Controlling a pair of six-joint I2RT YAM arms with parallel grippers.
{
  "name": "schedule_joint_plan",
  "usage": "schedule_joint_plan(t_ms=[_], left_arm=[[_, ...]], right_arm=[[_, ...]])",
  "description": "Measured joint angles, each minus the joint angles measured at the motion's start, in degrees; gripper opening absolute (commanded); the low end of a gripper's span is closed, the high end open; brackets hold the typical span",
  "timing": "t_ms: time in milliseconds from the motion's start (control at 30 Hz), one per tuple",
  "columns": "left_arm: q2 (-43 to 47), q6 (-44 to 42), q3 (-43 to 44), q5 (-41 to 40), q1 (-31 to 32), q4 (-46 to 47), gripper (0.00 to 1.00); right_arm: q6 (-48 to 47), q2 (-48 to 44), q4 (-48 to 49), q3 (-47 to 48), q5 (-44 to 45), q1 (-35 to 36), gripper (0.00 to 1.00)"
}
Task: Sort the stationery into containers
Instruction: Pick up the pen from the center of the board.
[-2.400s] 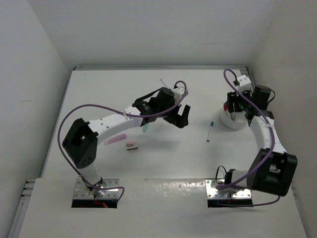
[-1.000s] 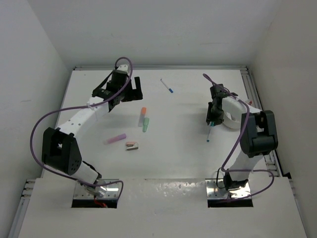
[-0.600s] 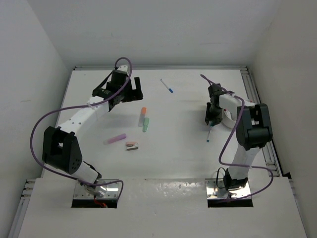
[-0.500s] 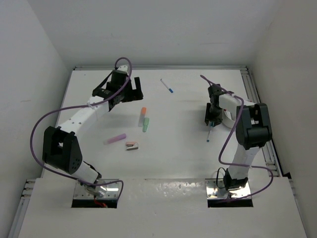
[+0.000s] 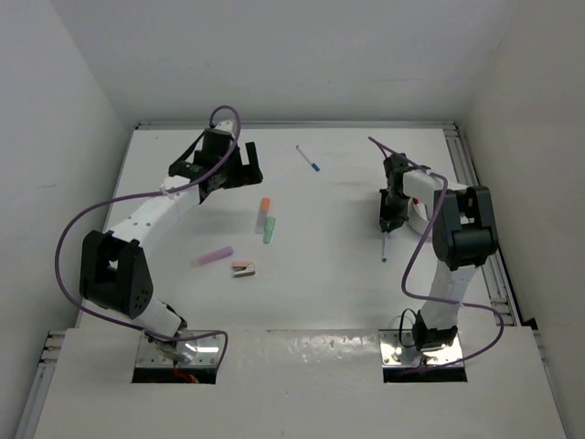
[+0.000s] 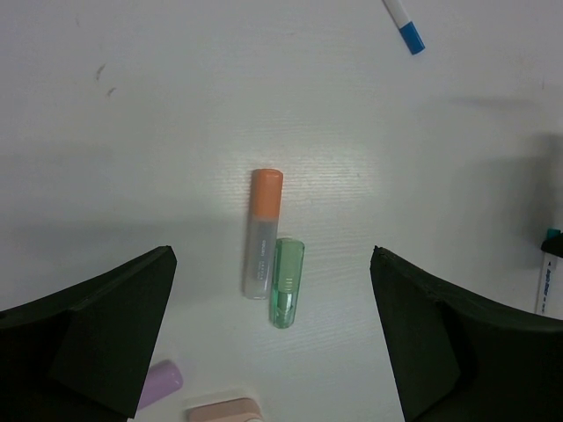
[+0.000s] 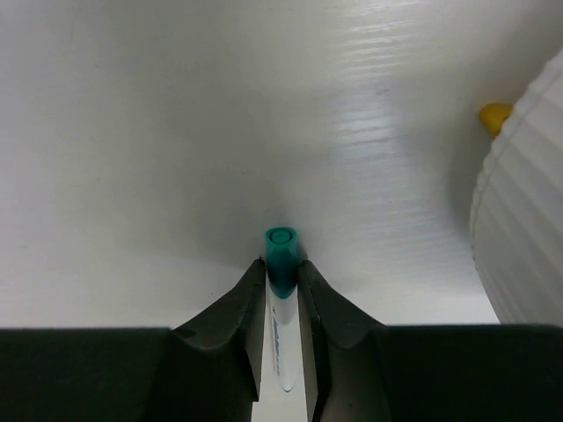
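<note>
Left gripper (image 5: 241, 165): jaws wide apart, holding nothing. It hangs over the far left part of the table (image 5: 338, 293). In the left wrist view its two dark fingers (image 6: 101, 338) frame the scene on either side.

Between those fingers, flat on the table:
- orange highlighter (image 6: 263, 231), cap pointing away from the camera
- green highlighter (image 6: 286, 282), parallel to the orange one and touching its side, set a little nearer the camera
- pink highlighter (image 6: 159, 386), only its tip in view at the bottom edge
- stapler (image 6: 225, 410), just beside the pink tip and also cut off by the edge

From the top view, the pink highlighter (image 5: 212, 257) and stapler (image 5: 242, 269) lie near each other, left of centre. The orange/green pair lies between them and the left gripper.

Blue pen (image 5: 308, 158): alone at the far middle of the table, well apart from both grippers.

Right gripper (image 7: 281, 294): low at the table, jaws closed on the teal pen (image 7: 281, 264). Both fingers press its sides at the cap. The pen lies flat, its white barrel running back toward the arm bases in the top view.

Tub (image 7: 528, 220): just right of the right gripper, its ribbed white wall not touching the pen. A small yellow bit (image 7: 494, 113) shows at its far side; I cannot tell what it is.
</note>
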State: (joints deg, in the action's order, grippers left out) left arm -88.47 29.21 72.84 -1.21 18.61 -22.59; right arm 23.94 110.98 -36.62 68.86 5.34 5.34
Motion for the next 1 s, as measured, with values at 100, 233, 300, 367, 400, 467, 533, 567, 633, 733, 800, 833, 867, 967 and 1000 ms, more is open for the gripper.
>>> schedule_joint_plan(t_ms=[100, 233, 300, 367, 400, 467, 533, 567, 633, 733, 800, 833, 867, 967, 1000], left_arm=[[0.0, 0.0, 0.0, 0.2, -0.4, 0.1, 0.99], [0.0, 0.0, 0.0, 1.0, -0.7, 0.3, 0.99], [0.0, 0.0, 0.0, 1.3, -0.7, 0.4, 0.99], [0.0, -0.2, 0.0, 1.6, -0.7, 0.4, 0.98], [0.0, -0.2, 0.0, 1.7, -0.7, 0.4, 0.98], [0.0, -0.5, 0.0, 1.9, -0.7, 0.4, 0.98], [0.1, -0.7, 0.0, 2.1, -0.7, 0.5, 0.98], [0.2, -0.9, 0.0, 2.2, -0.7, 0.5, 0.98], [0.7, -1.4, 0.0, 2.5, -0.7, 0.6, 0.98], [2.1, -2.3, 0.0, 3.1, -0.7, 1.0, 0.96], [3.6, -3.1, -0.5, 3.5, -0.7, 1.7, 0.96], [4.6, -3.4, -1.0, 3.7, -0.7, 2.2, 0.98], [5.7, -3.7, -1.7, 3.9, -0.7, 2.6, 1.00], [9.0, -4.8, -4.2, 4.5, -0.7, 3.7, 1.00], [9.8, -5.1, -5.0, 4.7, -0.7, 4.3, 1.00]], right_arm=[[-0.6, 0.5, -0.4, 0.7, -1.4, 0.1, 0.20], [-2.0, 1.8, -2.0, 2.4, -3.2, 0.4, 0.05], [-2.6, 2.4, -2.8, 3.3, -3.6, 0.6, 0.00], [-3.1, 2.8, -3.3, 3.9, -4.4, 0.9, 0.00], [-3.2, 2.8, -3.5, 4.0, -4.7, 1.2, 0.00], [-3.4, 2.8, -4.1, 4.0, -5.9, 1.7, 0.00], [-3.8, 2.1, -4.5, 4.0, -7.2, 2.5, 0.00], [-4.1, 1.1, -4.6, 4.0, -7.9, 2.9, 0.00], [-4.8, -2.4, -4.4, 4.0, -9.6, 3.8, 0.00], [-6.7, -11.2, -2.3, 3.9, -11.7, 4.7, 0.00], [-8.4, -17.3, 0.4, 3.7, -12.2, 4.9, 0.00], [-9.4, -20.7, 2.3, 3.2, -12.4, 4.8, 0.00], [-10.7, -24.5, 4.8, 2.1, -12.6, 4.5, 0.00], [-14.7, -33.7, 11.8, -2.6, -13.2, 2.0, 0.00], [-15.9, -36.2, 14.0, -4.5, -13.4, 0.8, 0.00]])
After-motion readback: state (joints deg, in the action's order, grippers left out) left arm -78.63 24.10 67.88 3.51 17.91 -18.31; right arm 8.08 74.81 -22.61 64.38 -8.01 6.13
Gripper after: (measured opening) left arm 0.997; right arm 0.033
